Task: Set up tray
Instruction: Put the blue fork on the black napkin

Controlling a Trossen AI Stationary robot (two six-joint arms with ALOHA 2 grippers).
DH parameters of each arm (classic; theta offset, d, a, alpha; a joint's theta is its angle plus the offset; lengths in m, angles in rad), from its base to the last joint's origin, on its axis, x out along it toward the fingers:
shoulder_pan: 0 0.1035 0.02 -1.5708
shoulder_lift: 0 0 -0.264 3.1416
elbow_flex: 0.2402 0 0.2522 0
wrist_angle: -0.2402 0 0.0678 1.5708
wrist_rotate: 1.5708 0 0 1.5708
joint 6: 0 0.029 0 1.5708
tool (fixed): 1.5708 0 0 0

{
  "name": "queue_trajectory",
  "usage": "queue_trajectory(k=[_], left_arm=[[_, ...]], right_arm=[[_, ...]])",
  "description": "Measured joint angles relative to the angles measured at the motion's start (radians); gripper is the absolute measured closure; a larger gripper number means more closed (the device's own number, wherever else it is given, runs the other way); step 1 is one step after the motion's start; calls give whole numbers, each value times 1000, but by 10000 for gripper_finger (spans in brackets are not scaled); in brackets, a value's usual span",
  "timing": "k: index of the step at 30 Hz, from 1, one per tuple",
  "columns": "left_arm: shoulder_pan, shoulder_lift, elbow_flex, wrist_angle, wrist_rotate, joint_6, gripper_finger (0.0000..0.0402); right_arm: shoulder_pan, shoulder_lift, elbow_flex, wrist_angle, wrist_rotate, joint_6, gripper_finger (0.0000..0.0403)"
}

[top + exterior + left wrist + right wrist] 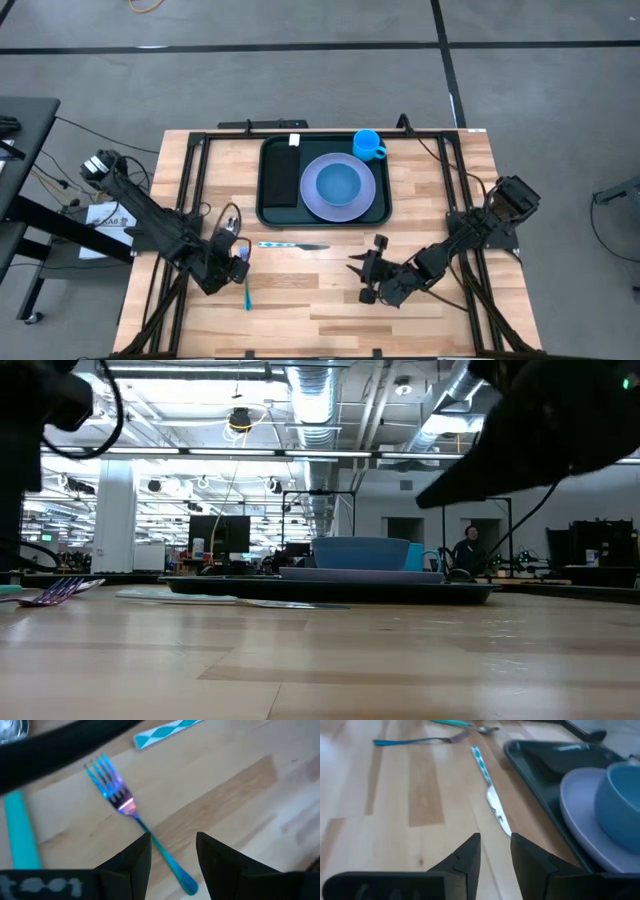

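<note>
The dark green tray (270, 215) lies at the table's far middle. It carries a lavender plate (365, 200) with a blue bowl (340, 182) on it, and a narrow black rectangle (283, 175). A blue cup (368, 145) stands at the tray's far right corner. A knife (290, 245) with a teal-and-white handle lies just near of the tray. An iridescent blue fork (135, 815) lies flat on the table's near left. My left gripper (172, 852) is open above the fork's handle, one finger on each side. My right gripper (495, 852) is open, near the knife's (492, 800) blade tip.
A teal-handled spoon (465, 724) lies beyond the fork (420, 741), beside my left gripper (240, 272). Bare wood stretches along the near edge between the arms. My right gripper (365, 275) hovers near of the tray. A person (468, 550) stands far off in the room.
</note>
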Motion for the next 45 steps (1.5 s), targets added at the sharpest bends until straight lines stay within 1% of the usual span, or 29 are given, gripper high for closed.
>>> queue_trajectory(k=[2,6,11,14,16,18,24,29,34,38,45], left_arm=[[-10,35,0,-1,8,-25,258],[-17,104,0,-1,24,-99,258],[-17,193,0,-2,27,-191,258],[-10,232,0,1,70,-213,258],[-3,245,0,12,119,-215,258],[0,247,0,43,142,-216,258],[2,247,1,128,75,-205,258],[23,247,1,104,74,-201,258],[48,253,1,96,72,-181,258],[62,283,1,98,98,-166,258],[65,320,1,107,111,-158,258]], right_arm=[[-3,-4,-17,0,4,26,303],[-2,-6,-19,39,27,21,303],[-7,-6,-18,158,23,-54,303],[-2,-6,-18,192,20,-103,303],[5,-6,-18,192,20,-119,303],[11,-6,-18,191,20,-131,303],[17,-6,-18,187,4,-131,303],[22,-6,-18,187,-32,-131,303],[22,-6,-18,187,-33,-123,303],[22,-6,-18,187,-34,-123,303],[22,-6,-18,187,-37,-122,303]])
